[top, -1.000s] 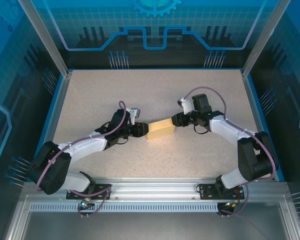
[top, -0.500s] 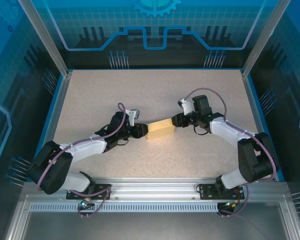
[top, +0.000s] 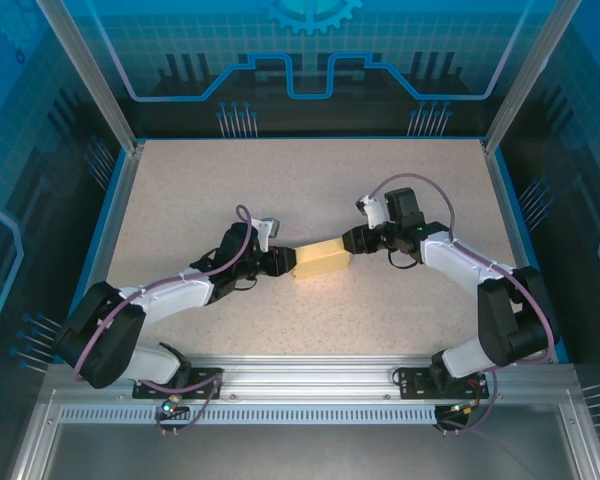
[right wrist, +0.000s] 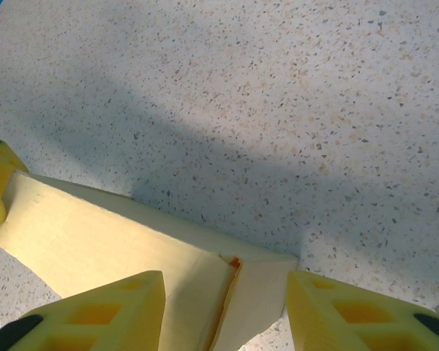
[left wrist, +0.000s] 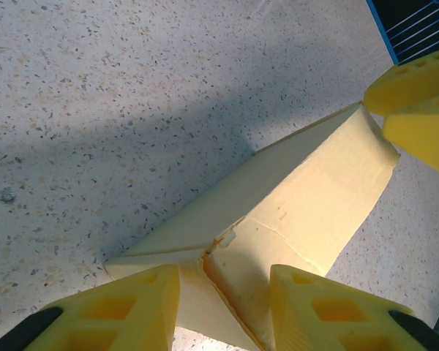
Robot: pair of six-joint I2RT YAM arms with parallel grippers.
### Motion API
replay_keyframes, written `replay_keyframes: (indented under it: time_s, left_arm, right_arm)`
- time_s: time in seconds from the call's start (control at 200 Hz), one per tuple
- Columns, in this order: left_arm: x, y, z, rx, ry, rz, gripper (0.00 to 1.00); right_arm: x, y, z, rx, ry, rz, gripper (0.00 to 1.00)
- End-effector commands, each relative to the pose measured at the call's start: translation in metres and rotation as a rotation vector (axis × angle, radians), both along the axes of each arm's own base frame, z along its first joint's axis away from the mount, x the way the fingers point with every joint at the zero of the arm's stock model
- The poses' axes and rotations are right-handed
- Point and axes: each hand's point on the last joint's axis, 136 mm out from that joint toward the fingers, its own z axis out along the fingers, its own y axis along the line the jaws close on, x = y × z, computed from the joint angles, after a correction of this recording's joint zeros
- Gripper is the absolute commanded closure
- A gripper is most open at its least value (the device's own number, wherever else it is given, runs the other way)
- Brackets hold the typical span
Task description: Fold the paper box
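Note:
The paper box point(top: 321, 259) is a pale yellow closed rectangular block lying at the table's middle, between my two grippers. My left gripper point(top: 284, 262) is at its left end and is open. In the left wrist view the yellow fingers point(left wrist: 132, 307) straddle that end of the paper box point(left wrist: 300, 197), where the creased flaps meet at a seam. My right gripper point(top: 351, 242) is at the right end, also open. In the right wrist view the paper box point(right wrist: 117, 241) has its corner between the fingers point(right wrist: 336, 314), and the right-hand finger stands just clear of it.
The speckled table point(top: 310, 180) has free room all round the box. A blue raised border point(top: 118, 200) and metal frame posts edge it. The right gripper's fingertips point(left wrist: 417, 110) show at the box's far end in the left wrist view.
Almost nothing differs. The right wrist has risen very slightly and the box lies in the same place, with both grippers still at its ends.

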Motion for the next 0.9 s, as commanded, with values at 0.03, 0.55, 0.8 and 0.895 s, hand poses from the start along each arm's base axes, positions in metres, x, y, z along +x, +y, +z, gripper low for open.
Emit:
replay_keyframes:
  time_s: [0.03,0.55,0.8,0.895]
  left_arm:
    - [-0.006,0.012,-0.024,0.092,0.064,0.008,0.62]
    - [-0.003,0.014,-0.029,0.105,0.063,0.024,0.62]
    - [0.012,0.006,-0.011,0.088,0.022,0.024,0.61]
    - [0.015,0.001,-0.004,0.064,0.016,0.015,0.61]
  right_arm:
    - [-0.012,0.003,-0.009,0.022,0.052,0.016,0.53]
    - [-0.033,0.001,-0.036,0.035,0.115,0.005,0.68]
    - [-0.018,0.010,-0.003,0.102,0.045,0.000,0.58]
    - [-0.014,0.016,0.006,0.139,0.035,0.010,0.56]
